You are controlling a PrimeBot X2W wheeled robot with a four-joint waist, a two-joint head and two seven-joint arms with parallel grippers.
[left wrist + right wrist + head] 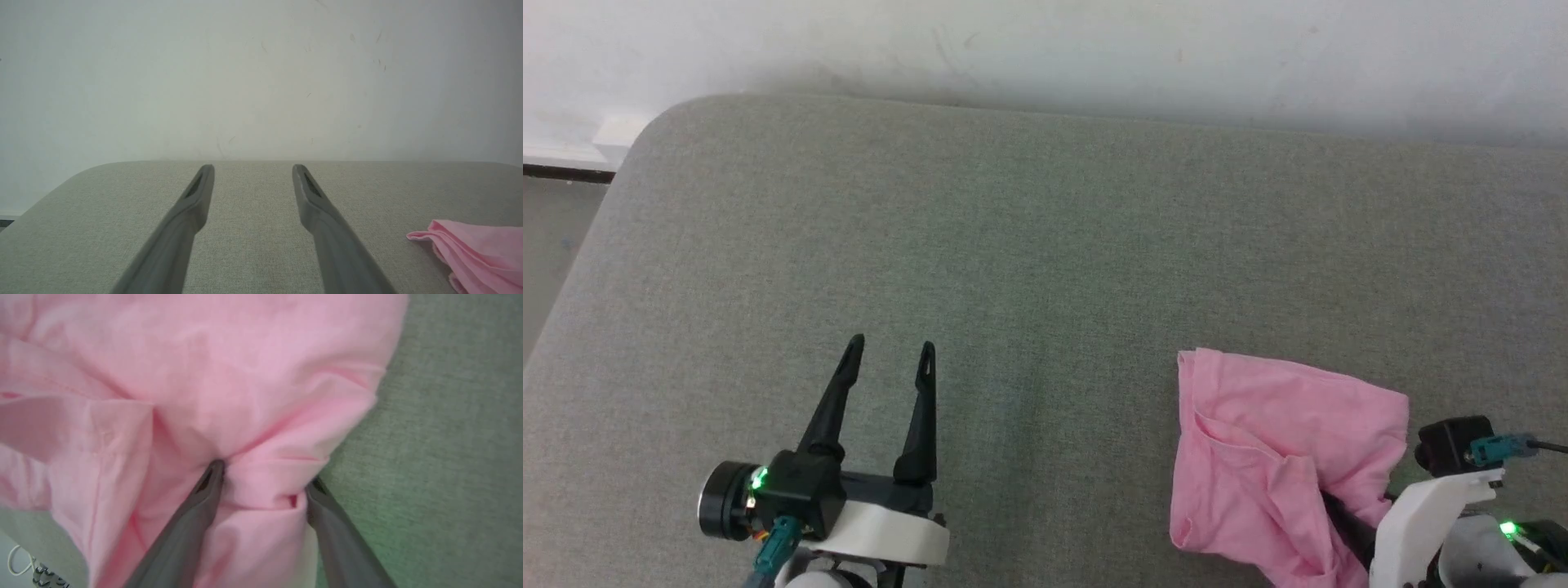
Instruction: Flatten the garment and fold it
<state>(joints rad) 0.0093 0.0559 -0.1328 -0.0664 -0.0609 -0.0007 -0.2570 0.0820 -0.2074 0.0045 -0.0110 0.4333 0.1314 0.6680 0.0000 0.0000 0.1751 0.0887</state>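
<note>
Between parted jaws of right end effector: bunched garment fold.

The worktop is covered in grey-green woven fabric, flat and smooth, with a rounded corner at 10 o'clock in the head view. Its 12 o'clock edge runs along a white wall. Directly on the cover, at about 4 o'clock and well apart from the rounded corner, lies the light-pink garment. It is crumpled and doubled over itself in loose layers, with a fairly straight edge on its 9 o'clock side, soft folds across the top and a stitched hem showing in the right wrist view
</note>
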